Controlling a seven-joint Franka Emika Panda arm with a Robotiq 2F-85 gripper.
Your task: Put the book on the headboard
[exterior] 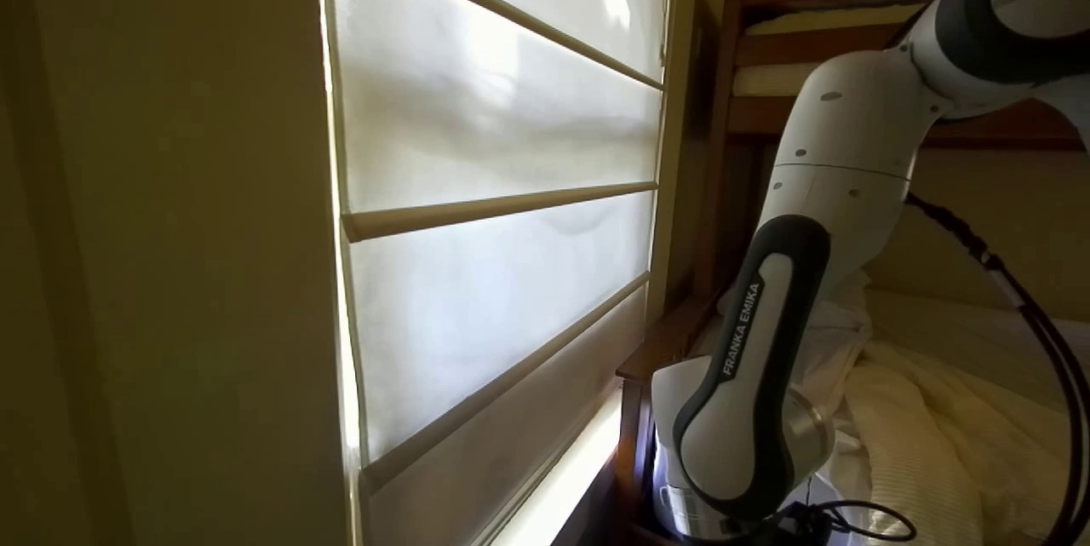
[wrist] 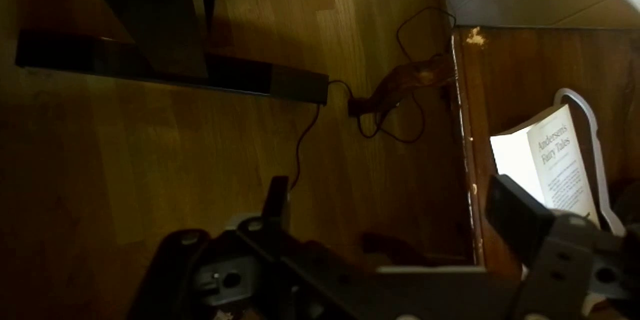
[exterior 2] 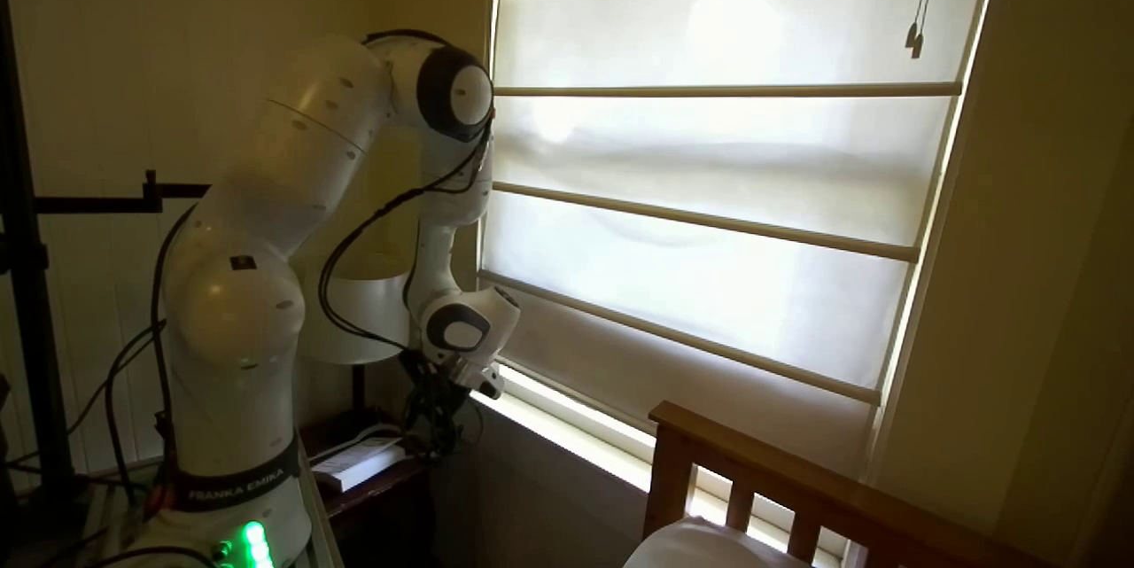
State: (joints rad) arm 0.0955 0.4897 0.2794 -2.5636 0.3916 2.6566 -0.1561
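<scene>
The book is a thick white paperback titled Andersen's Fairy Tales, lying on a dark wooden nightstand at the right of the wrist view. In an exterior view the book lies below the lamp. My gripper is open and empty. Its right finger overlaps the book's near edge in the wrist view, and its left finger is over the floor. In an exterior view the dark gripper hangs beside the nightstand, above the book's level. The wooden headboard has slats and stands by the window at lower right.
A lamp with a white shade stands behind the book. A pale cable curves beside the book. A black stand and loose cords are on the floor. The window sill runs between nightstand and headboard. A white pillow is below the headboard.
</scene>
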